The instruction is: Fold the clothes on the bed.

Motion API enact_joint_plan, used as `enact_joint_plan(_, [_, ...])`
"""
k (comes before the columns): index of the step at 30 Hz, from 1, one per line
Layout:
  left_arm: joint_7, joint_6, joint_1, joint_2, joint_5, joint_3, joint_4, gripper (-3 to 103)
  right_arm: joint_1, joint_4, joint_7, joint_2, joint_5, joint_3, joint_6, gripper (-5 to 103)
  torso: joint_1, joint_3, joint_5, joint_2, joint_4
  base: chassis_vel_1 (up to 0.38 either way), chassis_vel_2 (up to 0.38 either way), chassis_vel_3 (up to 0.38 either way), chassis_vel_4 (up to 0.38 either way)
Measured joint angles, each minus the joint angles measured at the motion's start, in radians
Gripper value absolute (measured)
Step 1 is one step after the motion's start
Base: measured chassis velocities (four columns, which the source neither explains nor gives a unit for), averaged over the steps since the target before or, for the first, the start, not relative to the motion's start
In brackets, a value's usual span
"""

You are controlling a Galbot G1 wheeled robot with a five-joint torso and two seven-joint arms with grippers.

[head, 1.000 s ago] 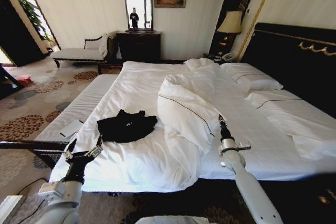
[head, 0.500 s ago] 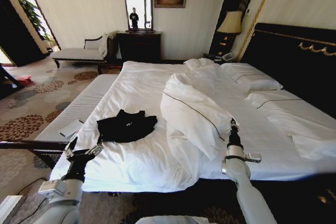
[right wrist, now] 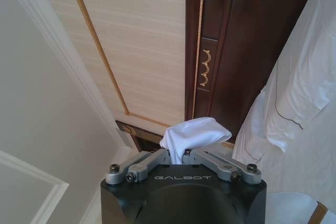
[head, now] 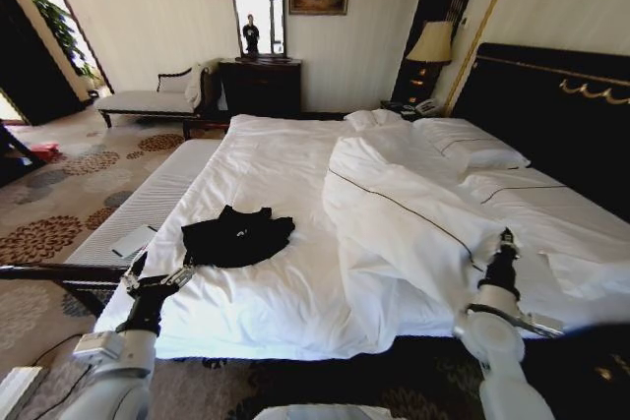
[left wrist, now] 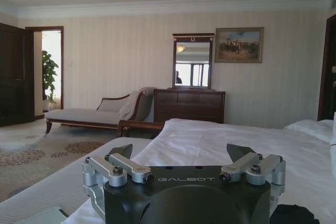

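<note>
The clothes, a crumpled black T-shirt (head: 236, 236), lie on the bed (head: 266, 159) near its front left part, on bare white sheet. My left gripper (head: 157, 278) hovers open by the bed's front left corner, short of the shirt and apart from it. In the left wrist view its fingers (left wrist: 123, 151) stand spread with nothing between them (left wrist: 181, 153), and a bit of the black shirt (left wrist: 294, 214) peeks beside it. At the bed's front right, my right gripper (head: 507, 240) is shut on a pinch of the white duvet (head: 413, 223); the right wrist view shows that fabric (right wrist: 191, 132) clamped in it (right wrist: 178, 153).
A pale padded bench (head: 148, 199) with a flat white item (head: 133, 240) runs along the bed's left side. A dark wooden rail (head: 59, 272) is near my left arm. Pillows (head: 468, 145) and the dark headboard (head: 551, 105) are at the right. Chaise (head: 148, 100) and dresser (head: 261, 86) stand far back.
My right gripper has moved right and toward the bed's near edge, dragging the duvet fold with it, away from the T-shirt. The left gripper has stayed almost still.
</note>
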Motion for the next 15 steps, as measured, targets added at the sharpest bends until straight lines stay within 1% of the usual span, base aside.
enact_joint_plan(6, [-0.001,-0.001,-0.004,-0.013,-0.001,-0.003,0.003,100,-0.049,0.032,-0.007,0.014,-0.002,0.027,0.024,1,0.0,0.0,0.0002,0.0,0.0002,0.0,0.0,0.0,0.0])
enact_joint_plan(10, [-0.001,-0.001,-0.017,-0.015,-0.001,0.0,0.013,100,-0.082,0.038,-0.008,0.015,0.008,0.069,0.039,1,0.0,0.0,0.0002,0.0,0.0003,0.0,0.0,0.0,0.0])
enact_joint_plan(14, [-0.003,-0.001,-0.044,-0.004,-0.012,0.012,0.031,100,-0.114,0.014,-0.009,0.001,0.047,0.153,0.051,1,0.0,0.0,0.0001,0.0,-0.0002,0.0,0.0,0.0,0.0])
enact_joint_plan(15, [-0.003,-0.001,-0.044,-0.004,-0.012,0.012,0.031,100,-0.114,0.014,-0.009,0.001,0.047,0.153,0.051,1,0.0,0.0,0.0001,0.0,-0.0002,0.0,0.0,0.0,0.0])
